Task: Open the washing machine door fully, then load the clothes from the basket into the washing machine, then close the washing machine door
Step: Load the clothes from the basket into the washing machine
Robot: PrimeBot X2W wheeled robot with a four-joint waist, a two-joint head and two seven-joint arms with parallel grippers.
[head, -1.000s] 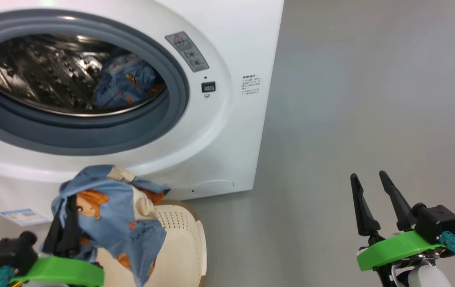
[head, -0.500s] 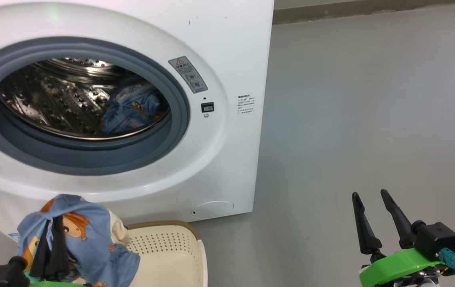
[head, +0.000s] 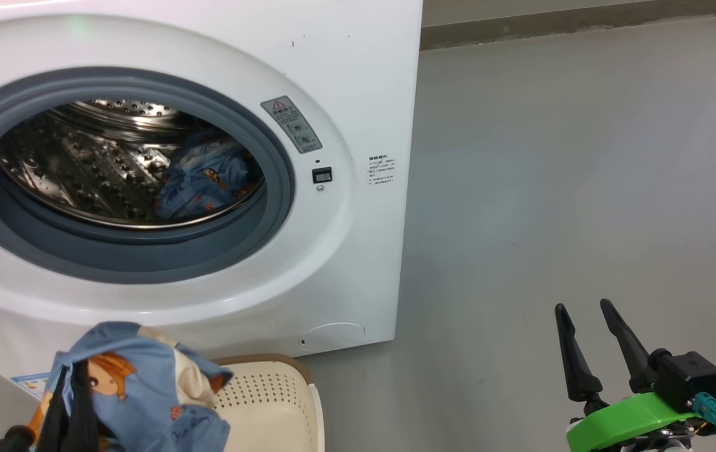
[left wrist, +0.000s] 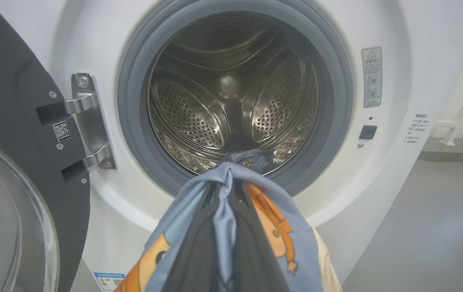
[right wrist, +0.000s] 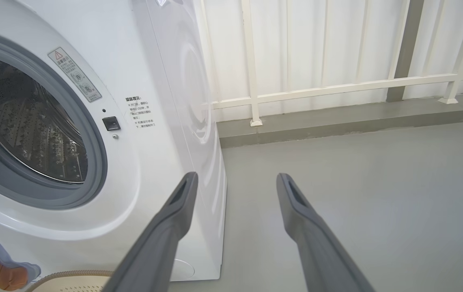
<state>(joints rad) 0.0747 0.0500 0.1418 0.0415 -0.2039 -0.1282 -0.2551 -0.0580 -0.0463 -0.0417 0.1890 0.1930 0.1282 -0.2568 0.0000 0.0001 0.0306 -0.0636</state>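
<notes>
Loading part done: door open, closing yet to be done.
The washing machine [head: 358,75] is shown with its door [left wrist: 12,101] swung wide; one blue garment [head: 204,179] lies in the drum [left wrist: 231,89], a second garment [head: 138,376] is clamped in the left gripper [left wrist: 225,188] by the basket [head: 276,402]; the right gripper [head: 582,306] is held spread, empty. A red-triangle warning sticker [head: 292,124] and QR code [left wrist: 61,131] are seen; small print cannot be read.

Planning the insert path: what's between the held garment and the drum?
Left wrist view: just air and the grey gasket lip; the clothes in the left gripper hang before the open drum.
</notes>
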